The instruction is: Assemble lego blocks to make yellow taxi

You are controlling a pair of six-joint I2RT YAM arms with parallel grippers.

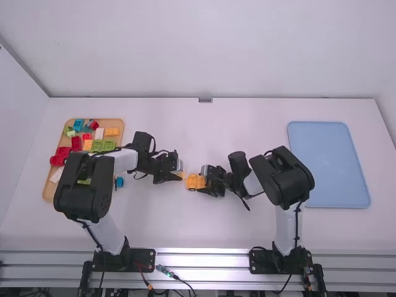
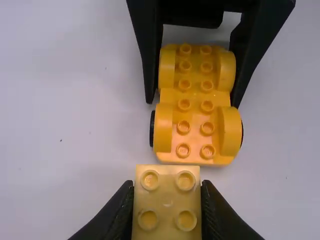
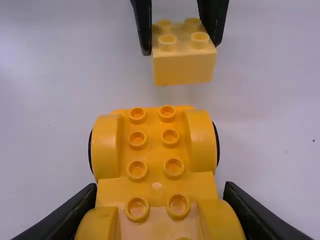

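While tray (image 1: 49,193) holds blocks (image 1: 76,143), left end effector (image 1: 180,175) gripping yellow block (image 2: 167,200), right (image 1: 203,180) gripping chassis (image 3: 155,150)

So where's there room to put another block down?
The table looks free at its far middle, between the brick tray and blue tray. The blue tray is bare too. It's crowded inside the brick tray and mid-table, where the left gripper holds a block near the right gripper's car.
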